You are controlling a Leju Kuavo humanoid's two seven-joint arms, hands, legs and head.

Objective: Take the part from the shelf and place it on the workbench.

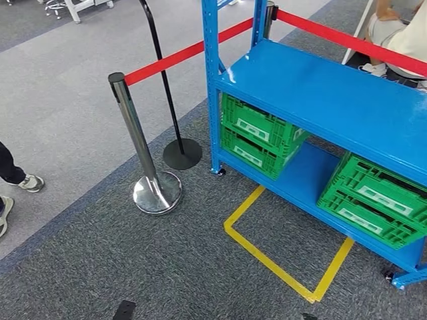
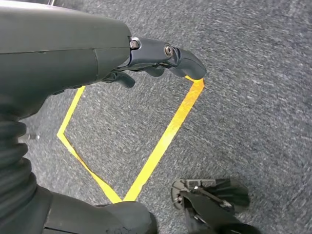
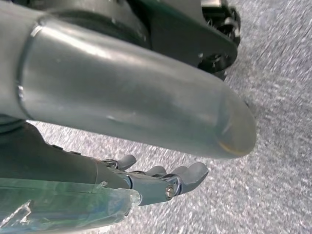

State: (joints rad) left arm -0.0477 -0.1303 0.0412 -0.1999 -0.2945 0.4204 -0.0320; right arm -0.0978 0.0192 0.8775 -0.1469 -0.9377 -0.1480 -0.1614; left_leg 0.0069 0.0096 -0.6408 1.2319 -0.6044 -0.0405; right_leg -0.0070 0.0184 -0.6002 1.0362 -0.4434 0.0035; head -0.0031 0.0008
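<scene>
1. Hanging over the grey carpet (image 2: 257, 97), the left hand (image 2: 162, 58) has loose fingers and holds nothing.
2. A clear wrapped part (image 3: 66, 209) lies against the right hand (image 3: 154, 183); I cannot tell if it is held.
3. The blue shelf (image 1: 327, 93) holds green crates (image 1: 261, 133).

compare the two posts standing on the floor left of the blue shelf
The chrome post is thick and shiny with a domed silver base; the black post is thin and matt with a flat black disc base. The red belt runs from the chrome post's top and crosses the black one. Both lean in this view.
</scene>
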